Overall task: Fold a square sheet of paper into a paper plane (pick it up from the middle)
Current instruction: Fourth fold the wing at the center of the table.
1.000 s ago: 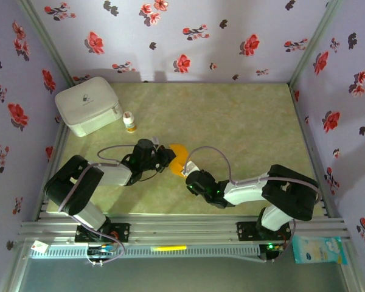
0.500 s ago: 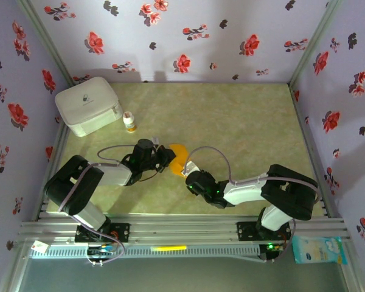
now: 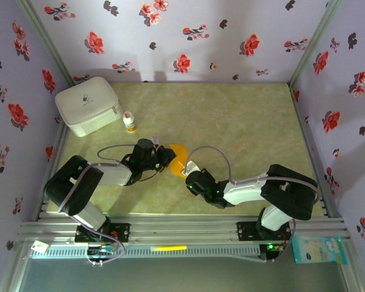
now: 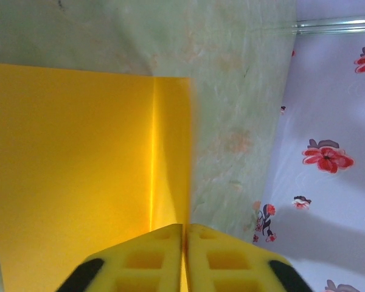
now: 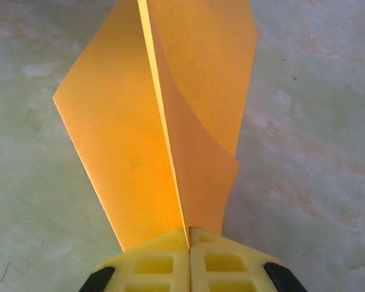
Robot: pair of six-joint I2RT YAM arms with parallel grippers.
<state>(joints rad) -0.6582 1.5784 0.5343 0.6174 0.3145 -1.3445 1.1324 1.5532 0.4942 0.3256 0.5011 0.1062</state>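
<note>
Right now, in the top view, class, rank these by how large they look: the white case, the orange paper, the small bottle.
1. white case
2. orange paper, partly hidden
3. small bottle

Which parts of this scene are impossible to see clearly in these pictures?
- Top view: the paper is too small to count its folds; the left gripper and right gripper cover parts of it.
- Left wrist view: the paper runs off the left and bottom edges.
- Right wrist view: the top edge cuts off the paper's tip; the fingers hide its lower end.
</note>
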